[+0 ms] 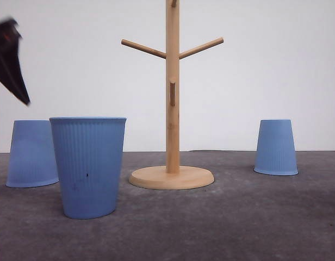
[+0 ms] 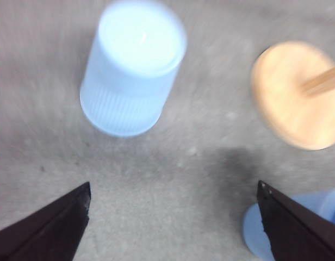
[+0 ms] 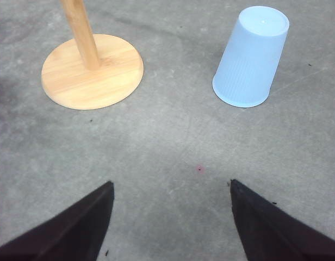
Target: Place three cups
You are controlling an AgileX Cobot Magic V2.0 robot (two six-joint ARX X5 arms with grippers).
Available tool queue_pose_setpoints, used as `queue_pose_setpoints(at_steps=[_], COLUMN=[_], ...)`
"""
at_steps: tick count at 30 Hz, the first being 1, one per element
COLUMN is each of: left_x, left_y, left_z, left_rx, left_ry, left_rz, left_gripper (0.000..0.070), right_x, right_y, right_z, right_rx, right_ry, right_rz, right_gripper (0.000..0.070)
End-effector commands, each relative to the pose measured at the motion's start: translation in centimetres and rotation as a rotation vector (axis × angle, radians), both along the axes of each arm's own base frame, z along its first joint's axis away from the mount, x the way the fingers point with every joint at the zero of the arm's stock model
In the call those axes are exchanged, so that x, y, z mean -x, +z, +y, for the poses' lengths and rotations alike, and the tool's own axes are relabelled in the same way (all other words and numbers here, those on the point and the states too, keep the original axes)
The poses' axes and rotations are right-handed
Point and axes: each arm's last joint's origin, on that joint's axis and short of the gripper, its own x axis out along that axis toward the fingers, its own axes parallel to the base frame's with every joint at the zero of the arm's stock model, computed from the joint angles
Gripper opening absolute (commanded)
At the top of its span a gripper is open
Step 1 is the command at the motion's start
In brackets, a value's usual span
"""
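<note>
Three light-blue ribbed cups stand on the grey table. One cup (image 1: 88, 166) is upright at the front left. A second cup (image 1: 31, 154) is upside down behind it at the far left, and a third cup (image 1: 275, 147) is upside down at the right. My left gripper (image 1: 11, 60) hangs high at the upper left, blurred. It is open (image 2: 173, 187) above bare table, with the upside-down cup (image 2: 132, 68) ahead of it and the upright cup (image 2: 326, 205) beside one finger. My right gripper (image 3: 171, 185) is open and empty, short of the right cup (image 3: 252, 57).
A wooden mug tree (image 1: 172, 109) with angled pegs stands mid-table on a round base (image 1: 172, 177), between the left cups and the right cup. Its base also lies near both grippers (image 2: 298, 100) (image 3: 91, 73). A white wall closes the back.
</note>
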Motion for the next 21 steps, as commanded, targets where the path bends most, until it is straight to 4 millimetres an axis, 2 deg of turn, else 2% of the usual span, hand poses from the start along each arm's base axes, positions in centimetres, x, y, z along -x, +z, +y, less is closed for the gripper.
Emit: queue_pose_setpoints(at_steps=[1,6,9,12,16,21], left_x=[-1.0,-3.4,-4.9,-6.4,-8.5,-10.5], left_y=[0.1,-0.1,0.4,1.0,1.5,1.1], left_z=[-0.1,-0.4,-0.5,-0.7,-0.8,-1.0], left_rx=[0.008,-0.004,-0.012,-0.032,-0.085,-0.111], left_ry=[0.005,0.023,0.028,0.036,0.037,0.019], left_rz=[-0.003,0.049,0.07,0.08,0.099,0.123], left_gripper=[0.0599,0.065,0.0651,0.0693,0.07,0.07], right_x=[-0.1,-0.1,-0.1,-0.1,-0.1,-0.1], right_y=[0.6,0.6,0.6,0.6,0.6,0.6], right_z=[0.1,0.1,0.1,0.1,0.1,0.1], right_rx=[-0.021,-0.022,-0.022,-0.022,-0.021,-0.021], right_ry=[-0.005,-0.005,-0.005,-0.005,-0.006,-0.006], right_rz=[-0.015,-0.015,-0.015,-0.015,-0.015,-0.015], right_gripper=[0.0435,0.0435,0.0435,0.0435,0.0435,0.0435])
